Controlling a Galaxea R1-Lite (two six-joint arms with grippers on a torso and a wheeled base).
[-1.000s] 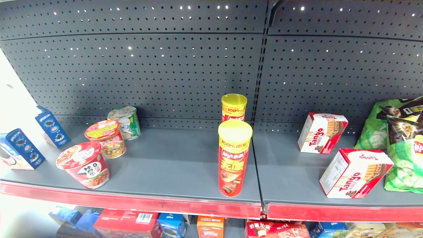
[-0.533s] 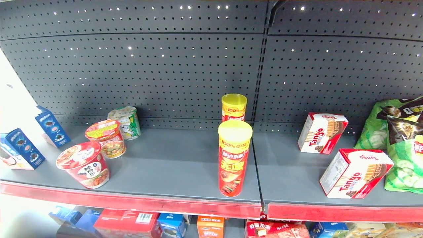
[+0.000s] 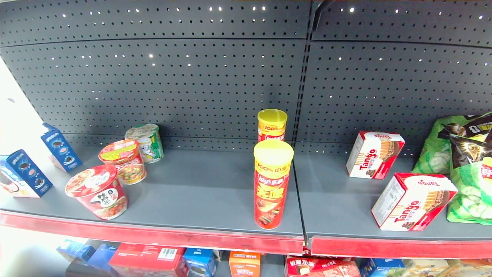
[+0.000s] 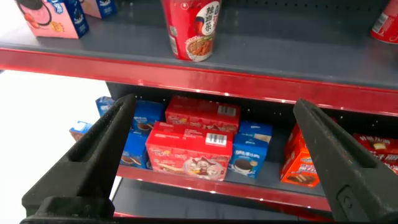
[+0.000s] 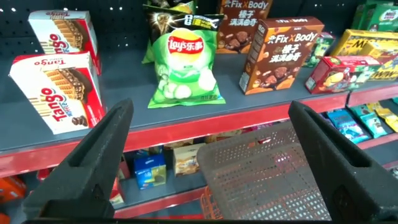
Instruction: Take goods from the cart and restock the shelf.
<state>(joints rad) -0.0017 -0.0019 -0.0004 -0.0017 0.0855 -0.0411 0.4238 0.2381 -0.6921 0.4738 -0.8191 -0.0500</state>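
Nothing on the shelf (image 3: 200,192) has shifted in the last second. The left gripper (image 4: 214,106) and right gripper (image 5: 211,106) both hang before the shelf fronts, jaws spread wide and empty, so this looks like a pause between placements. The next move is probably a reach down to the mesh cart (image 5: 261,171) under the right gripper; its visible part shows no goods. Bare shelf lies between the cup noodles (image 3: 98,190) at left and the central chip can (image 3: 273,184). Wafer boxes (image 3: 413,202) crowd the right.

On the shelf (image 3: 200,192) — 3 noodle cups (image 3: 123,161) left, 2 cans (image 3: 272,184) centre in file, 2 wafer boxes (image 3: 413,202) right.
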